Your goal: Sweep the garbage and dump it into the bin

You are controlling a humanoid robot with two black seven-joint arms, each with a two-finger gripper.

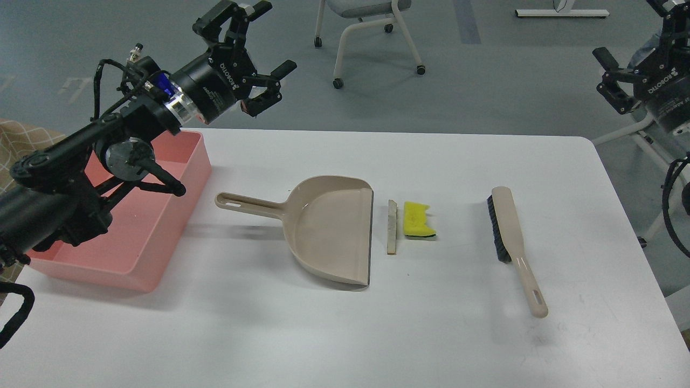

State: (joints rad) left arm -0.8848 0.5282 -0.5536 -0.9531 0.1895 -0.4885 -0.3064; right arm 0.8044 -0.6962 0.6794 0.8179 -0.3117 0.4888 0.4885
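Smooth pink bin (161,226) at left of white worktop (431,334); yellow notched sponge (418,220) and grey strip (392,227) beside beige dustpan (329,229). Left fingers (259,37) spread wide, empty; right fingers (612,73) parted, empty.

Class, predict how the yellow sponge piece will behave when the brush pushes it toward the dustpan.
The yellow sponge piece looks porous, so it is probably very light and should slide easily. Lying flat, it seems unlikely to roll. Being soft, it may squash or flip against the grey strip between it and the dustpan.
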